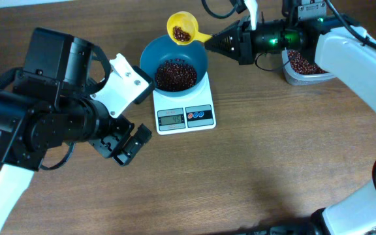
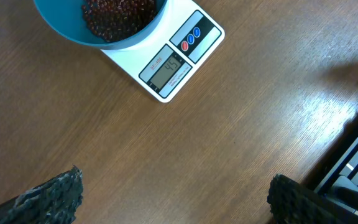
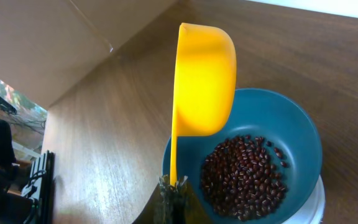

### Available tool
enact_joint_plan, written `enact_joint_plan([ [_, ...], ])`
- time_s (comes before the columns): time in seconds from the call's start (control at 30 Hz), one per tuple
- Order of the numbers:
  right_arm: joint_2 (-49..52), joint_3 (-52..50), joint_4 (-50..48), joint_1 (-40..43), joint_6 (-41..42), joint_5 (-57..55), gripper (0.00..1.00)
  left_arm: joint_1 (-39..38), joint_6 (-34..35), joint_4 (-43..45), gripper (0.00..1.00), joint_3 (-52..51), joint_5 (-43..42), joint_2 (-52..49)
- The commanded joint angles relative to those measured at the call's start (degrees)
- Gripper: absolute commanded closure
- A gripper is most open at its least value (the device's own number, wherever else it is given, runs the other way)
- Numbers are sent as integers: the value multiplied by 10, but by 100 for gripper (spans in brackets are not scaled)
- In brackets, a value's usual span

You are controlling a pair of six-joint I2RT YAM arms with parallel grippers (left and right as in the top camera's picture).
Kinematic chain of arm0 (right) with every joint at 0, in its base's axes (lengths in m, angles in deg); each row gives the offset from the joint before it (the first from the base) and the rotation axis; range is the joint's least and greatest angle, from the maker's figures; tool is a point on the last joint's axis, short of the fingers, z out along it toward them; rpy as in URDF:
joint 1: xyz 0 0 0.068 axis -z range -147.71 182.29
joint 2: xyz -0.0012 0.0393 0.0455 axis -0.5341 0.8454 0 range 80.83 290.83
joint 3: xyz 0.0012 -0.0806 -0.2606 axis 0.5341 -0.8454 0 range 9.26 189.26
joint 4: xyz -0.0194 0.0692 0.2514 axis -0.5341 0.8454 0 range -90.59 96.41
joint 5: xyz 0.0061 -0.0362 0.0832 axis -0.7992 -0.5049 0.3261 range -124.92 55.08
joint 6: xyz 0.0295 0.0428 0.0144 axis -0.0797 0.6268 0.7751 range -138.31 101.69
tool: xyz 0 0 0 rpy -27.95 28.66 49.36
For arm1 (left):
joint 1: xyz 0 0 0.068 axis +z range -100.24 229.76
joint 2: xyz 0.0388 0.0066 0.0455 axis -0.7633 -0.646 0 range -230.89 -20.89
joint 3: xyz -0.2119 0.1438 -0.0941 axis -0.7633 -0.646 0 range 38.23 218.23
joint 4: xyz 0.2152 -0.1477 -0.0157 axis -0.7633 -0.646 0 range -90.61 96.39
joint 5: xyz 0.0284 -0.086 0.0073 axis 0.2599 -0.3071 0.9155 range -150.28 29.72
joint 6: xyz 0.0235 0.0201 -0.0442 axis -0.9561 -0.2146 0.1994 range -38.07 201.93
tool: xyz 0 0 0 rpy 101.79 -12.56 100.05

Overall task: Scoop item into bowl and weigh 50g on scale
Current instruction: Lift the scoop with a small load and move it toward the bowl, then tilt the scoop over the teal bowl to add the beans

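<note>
The teal bowl (image 1: 150, 55) stands on the white scale (image 1: 185, 117) and holds a heap of red-brown beans (image 1: 175, 75). In the left wrist view the scale (image 2: 179, 56) shows 45 on its display. My right gripper (image 1: 214, 40) is shut on the handle of a yellow scoop (image 1: 181, 29), which hangs over the bowl's far rim with a few beans in it. The right wrist view shows the scoop (image 3: 204, 81) from its back, above the bowl (image 3: 297, 124) and beans (image 3: 244, 177). My left gripper (image 1: 126, 143) is open over bare table, left of the scale.
A clear plastic tub (image 1: 302, 65) of more beans sits at the back right, under the right arm. The left arm's black body covers the table's left side. Wooden tabletop runs in front of the scale.
</note>
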Motion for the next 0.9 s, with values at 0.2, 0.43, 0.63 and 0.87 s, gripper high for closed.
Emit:
enact_joint_plan([
  [0.2,-25,1,0,-6,-10,-76,96,-1,7,1,1,7,-9,4],
  [0.43,-62,1,12,-24,-51,-135,96,-1,7,1,1,7,-9,4],
  [0.63,-70,1,26,-40,-52,-180,96,-1,7,1,1,7,-9,4],
  [0.87,-78,1,7,-60,-52,-231,96,-1,7,1,1,7,-9,4],
])
